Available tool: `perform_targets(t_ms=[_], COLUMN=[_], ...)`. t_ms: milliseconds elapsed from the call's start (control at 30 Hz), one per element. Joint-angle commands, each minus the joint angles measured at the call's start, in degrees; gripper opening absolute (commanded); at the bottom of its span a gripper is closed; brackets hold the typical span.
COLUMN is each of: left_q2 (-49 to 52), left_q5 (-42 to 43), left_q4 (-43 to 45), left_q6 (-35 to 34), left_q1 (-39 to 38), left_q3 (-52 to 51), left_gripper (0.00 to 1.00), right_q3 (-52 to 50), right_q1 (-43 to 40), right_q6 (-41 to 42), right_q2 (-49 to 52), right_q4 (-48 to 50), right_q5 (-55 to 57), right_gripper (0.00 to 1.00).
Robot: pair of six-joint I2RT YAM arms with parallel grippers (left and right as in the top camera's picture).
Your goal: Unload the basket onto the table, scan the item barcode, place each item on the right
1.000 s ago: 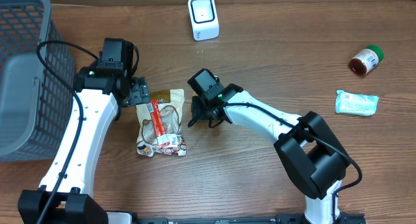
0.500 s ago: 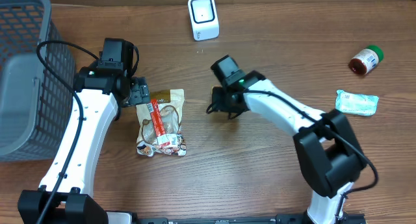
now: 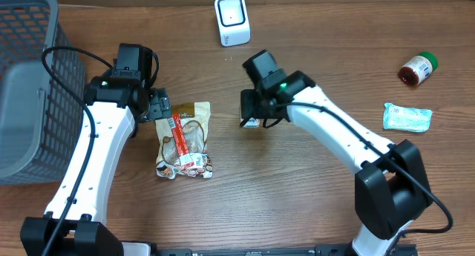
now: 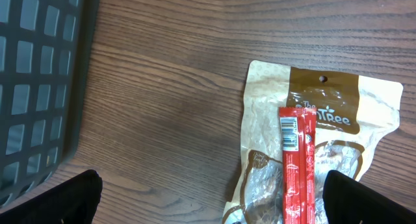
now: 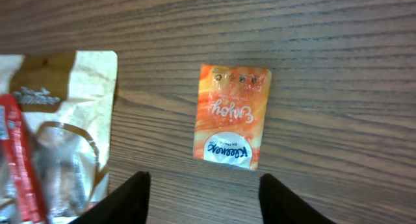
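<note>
Overhead: a brown wood-grain counter (image 3: 312, 211); a boxy white scanner (image 3: 231, 18) stands at its far edge; a grey plastic lattice basket (image 3: 30, 78) sits at the left; a round jar with a green cap (image 3: 418, 68) lies on its side at the right, near a crinkled pale packet (image 3: 407, 116). A glossy tan snack pouch (image 3: 189, 141) lies flat beside the white left arm (image 3: 96, 152), with a slim red stick pack (image 3: 177, 137) lying on it. The right arm (image 3: 334, 130) reaches towards the middle of the counter.

Left wrist: the left fingers (image 4: 65, 198) show as dark tips at the bottom corners, spread wide and holding nothing; the stick pack's white barcode faces up at its top end; the basket wall fills the left.

Right wrist: a small flat rectangular orange sachet (image 5: 231, 117) with a crimped top lies on bare wood just right of the pouch, not touching it; the right fingers (image 5: 127, 201) stand apart below it, clear of it and empty.
</note>
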Motion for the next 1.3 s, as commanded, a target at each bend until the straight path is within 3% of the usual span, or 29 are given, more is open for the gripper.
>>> perform_targets(t_ms=[0,67,267,533,633,1267], left_q2=[0.2,0.2,0.2,0.2,0.2,0.2], left_q5=[-0.4,-0.4,-0.4,-0.4,-0.4,-0.4], left_q4=[0.1,0.1,0.1,0.1,0.1,0.1], left_q6=[0.1,0.1,0.1,0.1,0.1,0.1], left_q1=[0.0,0.0,0.0,0.0,0.0,0.0], left_q3=[0.1,0.1,0.1,0.1,0.1,0.1], left_gripper=[1.0,1.0,1.0,1.0,1.0,1.0], right_q3=[1.3,1.3,1.3,1.3,1.3,-1.4], right_q1=[3.6,5.2,7.8,9.2,9.9,10.0], right_q6=[-0.9,-0.9,-0.9,-0.9,-0.9,-0.9], right_q2=[-1.1,-0.5,1.6,8.9,11.6,12.3], right_q4=[0.1,0.4,2.3,7.7,10.2,12.6], right_q5=[10.2,14.2,19.8,21.6,27.0,27.3], right_gripper=[0.61,0.66,0.67,0.58,0.57,0.44])
